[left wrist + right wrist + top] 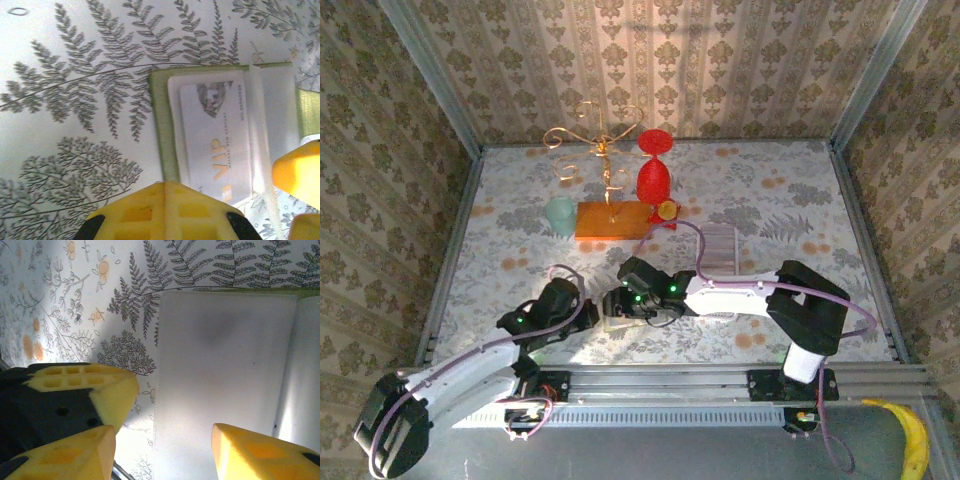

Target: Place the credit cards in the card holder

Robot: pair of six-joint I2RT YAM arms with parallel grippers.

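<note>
Left pincer [165, 192]: pressed together, empty, just beside the card holder [161, 125].
Right pincer [162, 445]: spread above the holder's pale panel.
Credit card [215, 135]: white, marked VIP, lying in the holder on the desk [75, 75].

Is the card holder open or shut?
Open. The card holder lies spread flat, its inner pages facing up, with a VIP card showing on one page.

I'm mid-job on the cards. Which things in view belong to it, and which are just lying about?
Belongs to the job:
- card holder, lying open on the table
- VIP card, already lying in it

Just lying about:
- teal cup
- red goblet
- wire stand on its orange block
- banana, off the table by the right base
</note>
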